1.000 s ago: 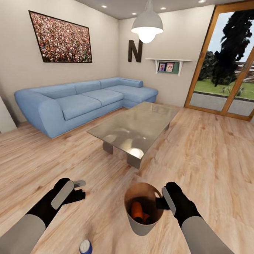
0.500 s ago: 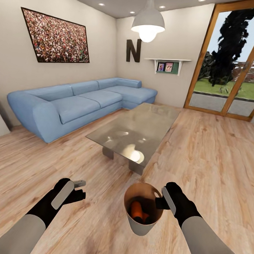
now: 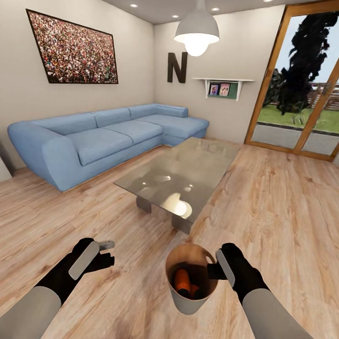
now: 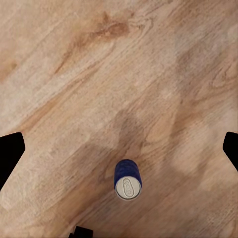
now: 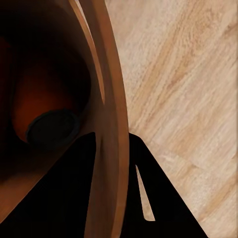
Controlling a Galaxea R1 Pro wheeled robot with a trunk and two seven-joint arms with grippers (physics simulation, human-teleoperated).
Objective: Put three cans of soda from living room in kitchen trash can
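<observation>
Soda first: one can (image 4: 128,179), blue-sided with a silver top, stands upright on the wood floor (image 4: 148,59) directly beneath the left hand, seen in the left wrist view between the two dark fingertips at the picture's edges. Those fingers are spread wide and hold nothing, so the left hand (image 3: 101,252) is empty and hovers above the floor at the near left. The can's long axis is vertical, and it lies straight below that hand; I judge the left arm the nearer one for picking it up, with a descent and a side grip across the can's body.

Just right of centre, the tash can (image 3: 189,298) hangs off the floor, its rim pinched by the right hand (image 3: 215,268), one finger inside the wall and one outside, as the right wrist view confirms. Inside it lies at least one orange can (image 3: 182,280), tilted against the wall; whether a second is under it I cannot tell.

Farther off stands the glass coffee table (image 3: 189,165), then the long blue sofa (image 3: 107,137) on the far left, with the letter N (image 3: 177,67) on the far wall.
</observation>
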